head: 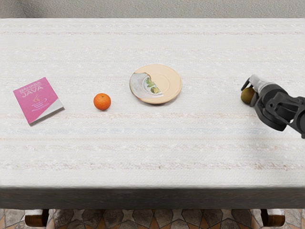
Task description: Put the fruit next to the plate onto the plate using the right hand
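A tan plate (167, 83) with a white and green pattern on its left part lies at the table's middle back. An orange (102, 101) sits on the cloth to the plate's left, apart from it. At the right edge my right hand (249, 88) comes in on a dark arm. Its fingers curl around a small green-brown fruit (247, 97), with one dark finger arching over the fruit's top. That fruit is far to the right of the plate, and most of it is hidden by the hand. No left arm shows.
A pink book (37, 99) titled Java lies near the left edge of the white tablecloth (152, 143). The table's front edge runs along the bottom of the view.
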